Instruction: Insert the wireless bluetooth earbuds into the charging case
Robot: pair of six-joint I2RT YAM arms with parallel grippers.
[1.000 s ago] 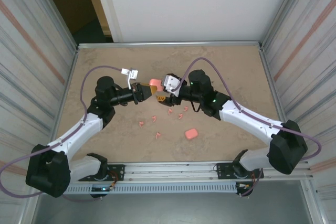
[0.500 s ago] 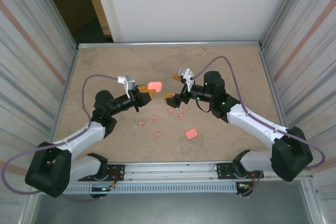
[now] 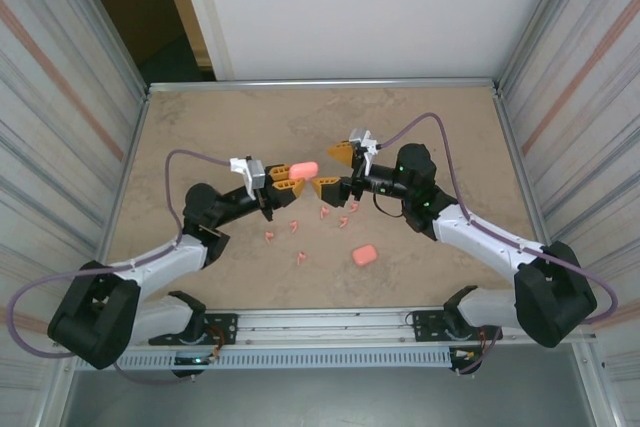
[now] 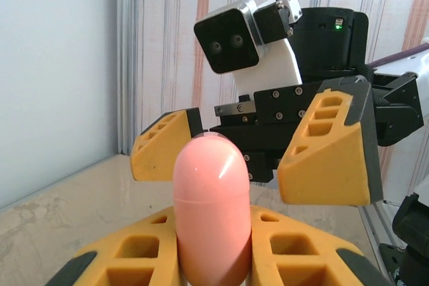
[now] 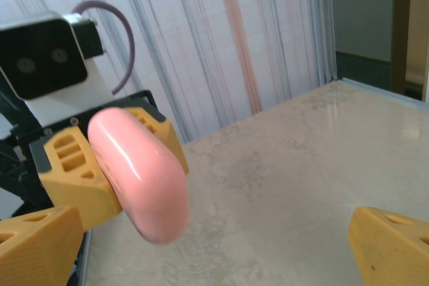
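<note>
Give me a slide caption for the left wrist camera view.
Left gripper clamps a closed pink case, facing the right gripper's open jaws.

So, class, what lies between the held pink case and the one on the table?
In the top view, a few pink earbuds lie between the held case and the loose case.

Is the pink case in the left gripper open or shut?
Shut. The pink case clamped in the left gripper shows only a thin seam line around its body, lid flush, no gap.
</note>
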